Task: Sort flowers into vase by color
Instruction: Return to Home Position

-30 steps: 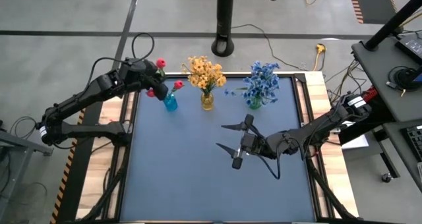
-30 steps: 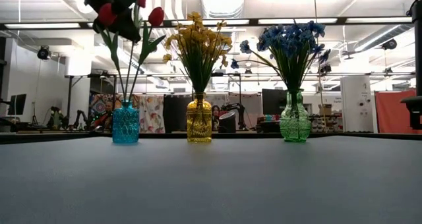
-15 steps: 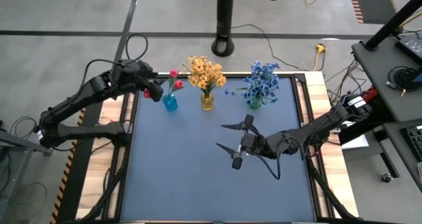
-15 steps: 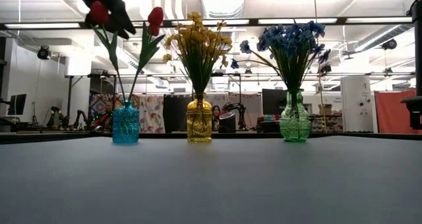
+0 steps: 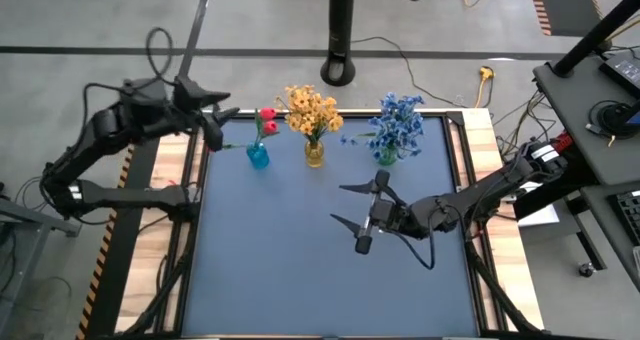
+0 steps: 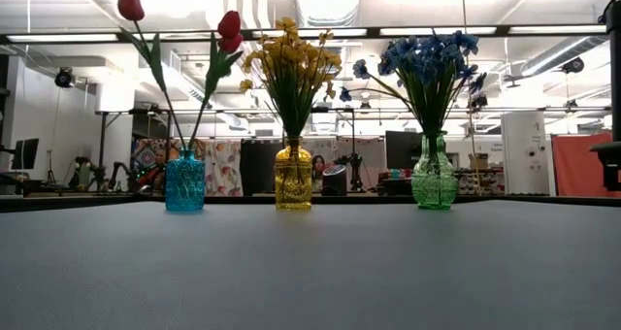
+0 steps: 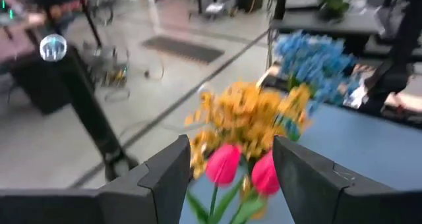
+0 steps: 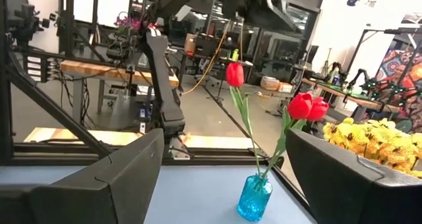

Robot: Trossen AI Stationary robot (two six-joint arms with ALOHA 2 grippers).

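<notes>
— Since every sprig stands in a vase, which step is judged to be in hand?

— The return to rest is judged to be in hand, and the sorting looks finished. The left pincer (image 5: 222, 127) is seen with its fingers spread and nothing held, at the left edge of the desk (image 5: 300, 270), near the small blue glass vase (image 6: 184, 181). The right pincer (image 5: 338, 204) is likewise spread wide and empty, above the middle of the desk.

— What is called for next?

— Both arms would need to be drawn back clear of the blossoms, so that no stem is brushed.

— And the count?

— Three vases are counted in a row: the blue one, the amber-yellow glass vase (image 6: 293, 177) and the green glass vase (image 6: 434, 175). Three red tulip buds on thin green stems (image 8: 235, 74) are counted in the blue one. One bunch of yellow clustered blossoms (image 6: 288, 53) is lodged in the yellow vase, and one bunch of blue clustered blossoms (image 6: 427, 53) in the green. The sprigs within each bunch cannot be told apart.
</notes>
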